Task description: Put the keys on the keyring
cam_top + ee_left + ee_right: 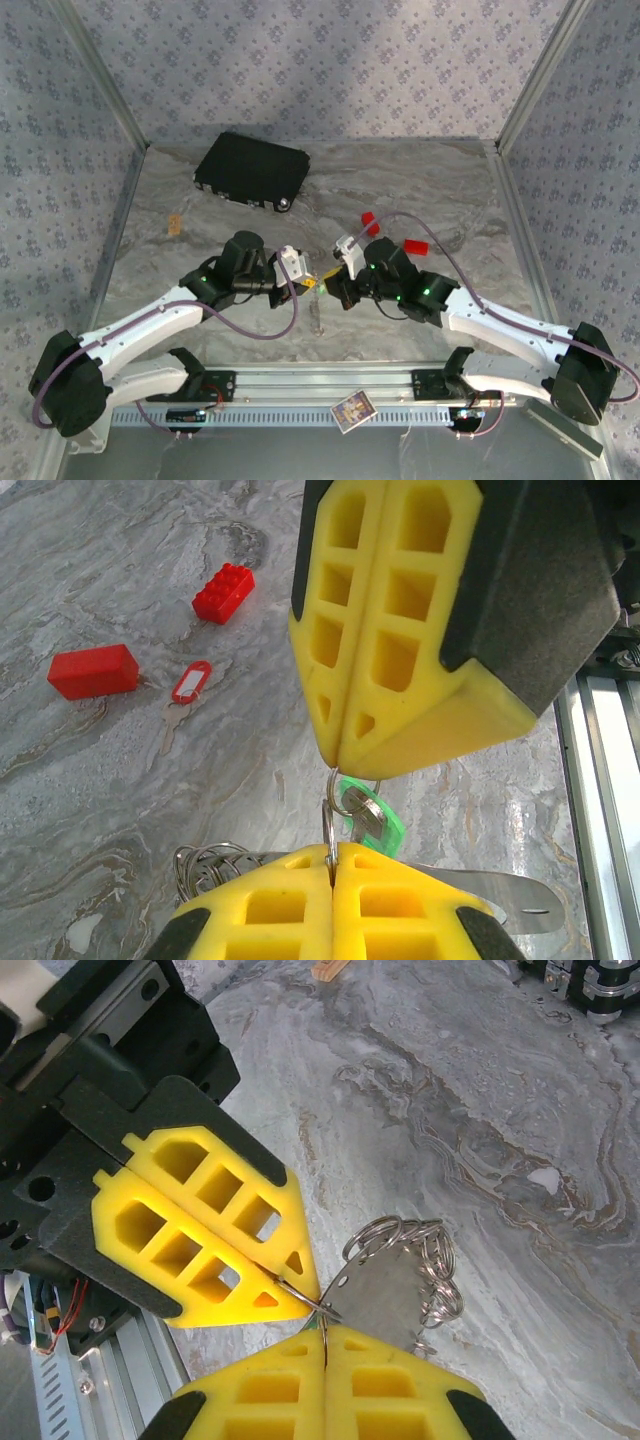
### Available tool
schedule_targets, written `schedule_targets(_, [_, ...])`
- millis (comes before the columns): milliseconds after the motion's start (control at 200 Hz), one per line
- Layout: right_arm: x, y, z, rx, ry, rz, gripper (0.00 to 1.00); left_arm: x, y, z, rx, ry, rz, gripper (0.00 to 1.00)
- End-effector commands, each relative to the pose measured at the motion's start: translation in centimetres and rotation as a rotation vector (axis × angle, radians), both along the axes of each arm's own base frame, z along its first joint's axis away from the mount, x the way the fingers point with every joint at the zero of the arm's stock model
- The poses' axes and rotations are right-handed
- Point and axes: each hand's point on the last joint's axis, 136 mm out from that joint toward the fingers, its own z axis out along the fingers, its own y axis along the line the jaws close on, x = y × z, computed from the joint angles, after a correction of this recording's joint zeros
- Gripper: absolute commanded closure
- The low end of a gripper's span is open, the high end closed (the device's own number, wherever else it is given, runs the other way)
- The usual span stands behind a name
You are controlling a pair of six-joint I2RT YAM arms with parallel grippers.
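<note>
Both grippers meet tip to tip at mid-table. My left gripper [333,852] [308,282] is shut on one split ring of the keyring [385,1295], a silvery metal plate carrying a bunch of wire rings [205,865]. The plate hangs well above the table. My right gripper [325,1330] [335,765] is shut on the small ring of the green key [375,820], which dangles between the two sets of yellow fingers. That small ring and the ring in the left gripper [310,1300] touch or cross. The red key [190,681], with its white label, lies flat on the table beyond.
A studded red toy brick and a plain red block [93,670] [223,592] lie near the red key, seen from above at the red blocks [415,246]. A black case [250,170] sits at the back left and a small wooden piece [175,224] at the left. Metal rail [320,385] along the near edge.
</note>
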Motion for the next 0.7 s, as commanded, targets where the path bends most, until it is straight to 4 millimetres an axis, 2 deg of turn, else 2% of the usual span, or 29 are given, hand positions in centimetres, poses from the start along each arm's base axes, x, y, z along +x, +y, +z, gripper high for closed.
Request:
schedule_targets(0, [1.3,-0.6,0.7,0.018,-0.003,-0.079,1.0,-1.2,-0.7,0.9,-0.042,-0.013,-0.081,1.0])
schedule_targets(155, [1.4,-0.8,0.3,0.017,0.02,-0.091,1.0,-1.3,-0.7,1.0,-0.044,-0.017,-0.088,1.0])
schedule_targets(695, [1.0,0.2,-0.3,0.013,0.075,-0.052,1.0,-0.8,-0.6,1.2,-0.056,-0.042,-0.059,1.0])
